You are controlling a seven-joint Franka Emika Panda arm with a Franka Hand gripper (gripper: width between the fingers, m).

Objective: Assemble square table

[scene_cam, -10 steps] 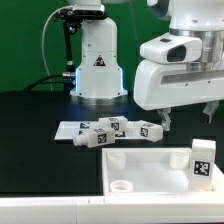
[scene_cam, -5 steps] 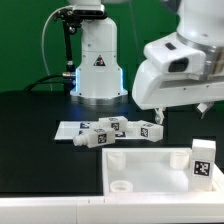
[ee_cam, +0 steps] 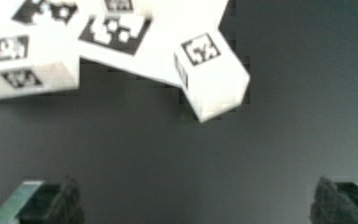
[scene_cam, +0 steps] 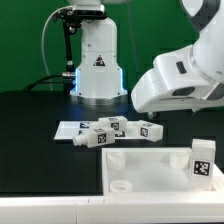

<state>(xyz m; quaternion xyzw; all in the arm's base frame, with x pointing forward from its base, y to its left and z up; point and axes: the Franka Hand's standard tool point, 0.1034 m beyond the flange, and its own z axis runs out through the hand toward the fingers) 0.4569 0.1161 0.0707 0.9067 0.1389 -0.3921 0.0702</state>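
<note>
The square table's white slab (scene_cam: 150,165) lies flat at the front, with a round hole (scene_cam: 121,186) in its near corner. One tagged leg (scene_cam: 203,160) stands upright at the slab's right side. Three more legs (scene_cam: 112,130) lie in a cluster just behind the slab; the wrist view shows them as tagged white blocks (ee_cam: 206,72). My gripper (ee_cam: 201,205) is open above the dark table, a short way off the cluster, with nothing between its fingers (ee_cam: 48,200). In the exterior view my white hand (scene_cam: 180,85) hangs tilted over the table behind the slab's right half, its fingertips hidden.
The marker board (scene_cam: 68,130) lies under the left end of the leg cluster. The arm's white base (scene_cam: 98,65) stands at the back centre, with a black cable (scene_cam: 47,50) looping to the exterior view's left. The table (scene_cam: 40,150) is black.
My hand has tilted and swung its fingertips a little toward the exterior view's left; its fingers, seen hanging down earlier, no longer show there. The legs and slab have not moved.
</note>
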